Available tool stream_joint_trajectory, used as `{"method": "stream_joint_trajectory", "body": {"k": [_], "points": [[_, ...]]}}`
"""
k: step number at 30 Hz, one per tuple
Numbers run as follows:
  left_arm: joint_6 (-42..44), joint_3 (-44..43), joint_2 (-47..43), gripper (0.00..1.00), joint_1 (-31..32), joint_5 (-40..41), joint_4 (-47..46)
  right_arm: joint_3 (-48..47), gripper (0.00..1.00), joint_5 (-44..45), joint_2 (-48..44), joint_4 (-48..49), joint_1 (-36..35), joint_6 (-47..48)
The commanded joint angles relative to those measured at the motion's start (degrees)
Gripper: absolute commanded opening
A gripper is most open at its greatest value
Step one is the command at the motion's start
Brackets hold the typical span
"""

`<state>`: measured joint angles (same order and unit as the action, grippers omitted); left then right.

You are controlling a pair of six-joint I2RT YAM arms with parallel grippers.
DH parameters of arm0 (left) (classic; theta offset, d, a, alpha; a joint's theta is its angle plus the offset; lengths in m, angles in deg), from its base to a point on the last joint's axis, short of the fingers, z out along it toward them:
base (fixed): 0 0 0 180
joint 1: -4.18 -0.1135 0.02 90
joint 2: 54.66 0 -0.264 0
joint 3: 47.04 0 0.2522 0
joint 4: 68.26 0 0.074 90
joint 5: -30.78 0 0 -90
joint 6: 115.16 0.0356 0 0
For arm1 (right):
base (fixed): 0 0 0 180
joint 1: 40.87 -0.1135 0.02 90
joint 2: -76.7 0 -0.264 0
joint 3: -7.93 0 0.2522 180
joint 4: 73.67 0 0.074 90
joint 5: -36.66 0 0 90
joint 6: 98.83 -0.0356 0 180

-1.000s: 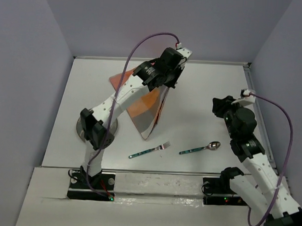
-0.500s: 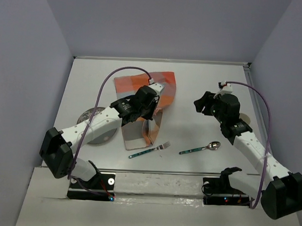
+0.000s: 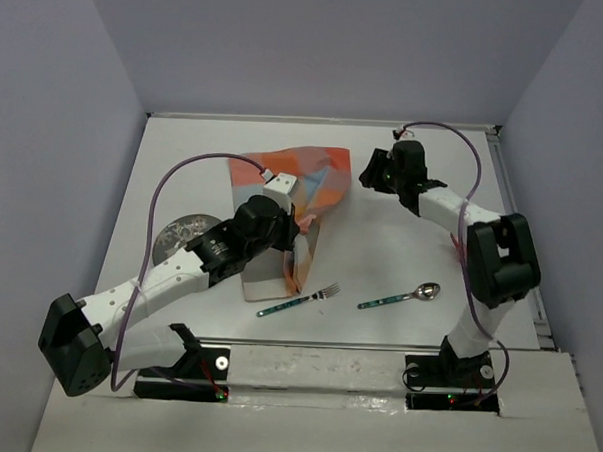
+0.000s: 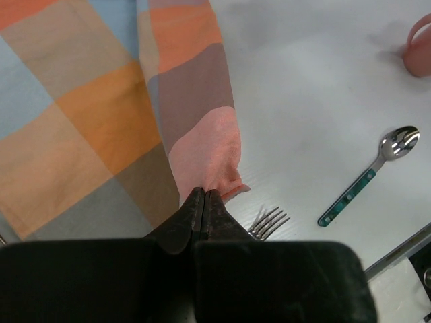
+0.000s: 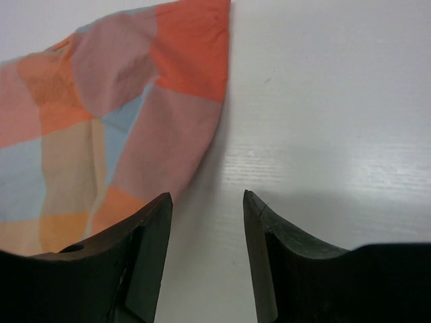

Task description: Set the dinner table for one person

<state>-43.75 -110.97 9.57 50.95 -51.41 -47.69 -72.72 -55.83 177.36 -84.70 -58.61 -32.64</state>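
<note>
Pinching a fold of the orange-and-blue checked cloth (image 3: 309,176), the left hand (image 3: 297,248) has its fingers (image 4: 203,202) pressed shut on the fabric, which gathers into a narrow ridge at the grip and spreads out flat toward the far side. The white table (image 3: 411,231) fills the middle of the overhead view between grey walls and carries everything else. At the cloth's far right corner the right hand (image 3: 368,175) is open, its jaws apart over bare table with the corner just ahead and to the left of the gap; whether it touches the cloth I cannot tell. A fork (image 3: 298,302) with a green handle lies near the table's front edge, just beside the pinched fold, and a matching spoon (image 3: 400,297) lies to its right, apart from it. A grey plate (image 3: 179,237) sits at the left, partly hidden under the left arm. In the left wrist view a pink cup (image 4: 419,47) shows at the picture's edge, beyond the spoon.
</note>
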Motion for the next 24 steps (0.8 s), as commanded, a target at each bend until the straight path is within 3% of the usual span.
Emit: {"method": "stream_joint_trajectory", "body": {"k": [1, 5, 8, 10, 15, 22, 24], "points": [[-1.63, 5.08, -2.17, 0.00, -0.09, -1.75, -6.37, -14.20, 0.48, 2.22, 12.08, 2.91, -0.54, 0.00], [-3.11, 8.15, -3.32, 0.00, -0.27, -4.90, -11.10, -25.90, 0.49, 2.22, 22.54, -0.77, -0.54, -0.53], [-4.44, 10.97, -4.02, 0.00, -0.44, -6.58, -13.74, -34.86, 0.55, 2.22, 29.57, -2.98, -0.54, 0.17], [-4.61, 11.50, -3.41, 0.00, -0.36, -7.55, -14.63, -42.83, 0.56, 1.95, 34.74, -9.47, -0.54, 0.96], [-5.05, 12.55, -4.28, 0.00, -0.53, -7.55, -15.16, -49.29, 0.55, 0.99, 40.13, -12.56, -0.54, 0.44], [-4.88, 12.38, -4.55, 0.00, -0.62, -7.11, -15.07, -57.46, 0.45, -4.10, 45.66, -15.64, -1.07, -1.67], [-4.96, 12.47, -4.55, 0.00, -0.71, -7.11, -15.07, -58.96, 0.32, -4.90, 46.55, -15.64, -1.07, -2.64]]}}
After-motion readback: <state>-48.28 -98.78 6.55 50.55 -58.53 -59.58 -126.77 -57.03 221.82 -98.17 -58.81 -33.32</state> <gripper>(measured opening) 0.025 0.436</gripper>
